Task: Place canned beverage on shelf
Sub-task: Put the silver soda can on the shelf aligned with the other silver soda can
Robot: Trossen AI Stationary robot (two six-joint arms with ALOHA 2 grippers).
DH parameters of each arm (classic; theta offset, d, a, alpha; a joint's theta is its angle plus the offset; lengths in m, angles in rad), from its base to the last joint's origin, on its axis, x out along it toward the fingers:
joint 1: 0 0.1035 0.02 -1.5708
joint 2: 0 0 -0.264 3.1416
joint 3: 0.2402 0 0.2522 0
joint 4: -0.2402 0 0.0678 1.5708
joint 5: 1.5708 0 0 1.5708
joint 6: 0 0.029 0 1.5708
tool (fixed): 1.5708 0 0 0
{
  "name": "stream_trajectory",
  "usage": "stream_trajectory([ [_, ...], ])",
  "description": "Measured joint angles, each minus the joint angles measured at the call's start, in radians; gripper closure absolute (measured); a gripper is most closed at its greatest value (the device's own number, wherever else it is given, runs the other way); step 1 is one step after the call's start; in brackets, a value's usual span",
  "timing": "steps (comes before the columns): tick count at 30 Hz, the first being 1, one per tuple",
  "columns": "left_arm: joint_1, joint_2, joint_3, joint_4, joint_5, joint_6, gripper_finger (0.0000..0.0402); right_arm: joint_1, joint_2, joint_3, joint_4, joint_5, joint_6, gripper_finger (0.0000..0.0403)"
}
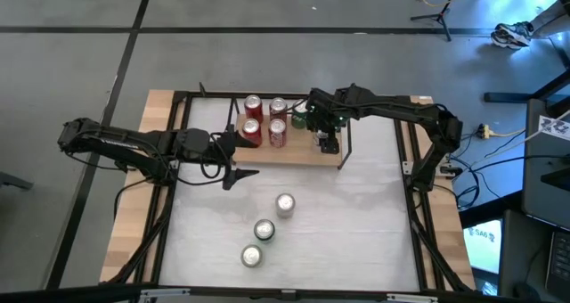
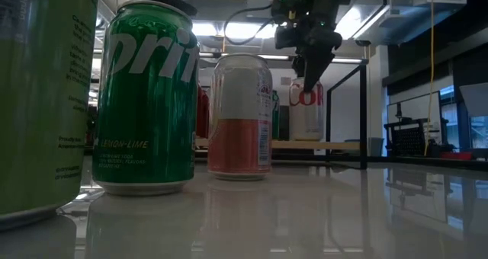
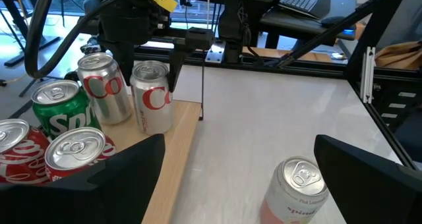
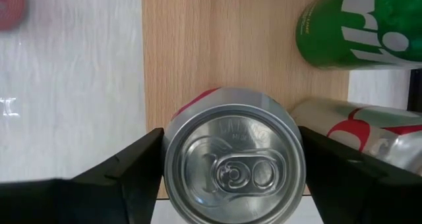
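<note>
Right gripper (image 1: 328, 141) is over the right end of the shelf (image 1: 303, 158), pointing straight down. Its fingers (image 4: 119, 178) sit flush against both sides of a silver cola can (image 4: 231, 165), with no gap showing in the right wrist view, so I log it as gripping that can. The can stands upright on the light-wood board, close to one long edge of it. Bare wood shows beyond the can on the side away from the camera.

Neighbours on the board:
- a green can (image 4: 356, 26), near the held can but apart from it
- a second silver cola can (image 4: 369, 128), just beside one of my fingers; room is tight on that side
- the red cans (image 1: 252, 129), grouped toward the board's left end

The black wire post (image 3: 201, 85) at the board's corner stands near the held can, with a slim strip of board between them.

Left gripper (image 1: 233, 160) hangs off the shelf's left end, by its near edge. Its fingers are spread wide and hold nothing.

Three loose cans (image 1: 264, 229) stand upright in a slanting row on the white table (image 1: 374, 214), around its middle and toward the near edge, well apart from the shelf. The table's right half is open surface out to the frame rail.
</note>
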Motion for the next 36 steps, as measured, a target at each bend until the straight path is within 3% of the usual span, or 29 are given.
stream_trajectory([
  [14,0.0,0.0,0.0,0.0,0.0,0.0,0.0023,0.0,0.0,-0.001,0.0,-0.002,0.0,0.0099],
  [25,0.0,0.0,0.0,0.0,0.0,0.0,0.0023,0.0,0.004,-0.004,-0.005,0.003,0.0,0.0009],
  [36,0.0,0.0,0.0,0.0,0.0,0.0,0.0023,0.0,0.004,-0.003,-0.003,0.031,0.0,0.0012],
])
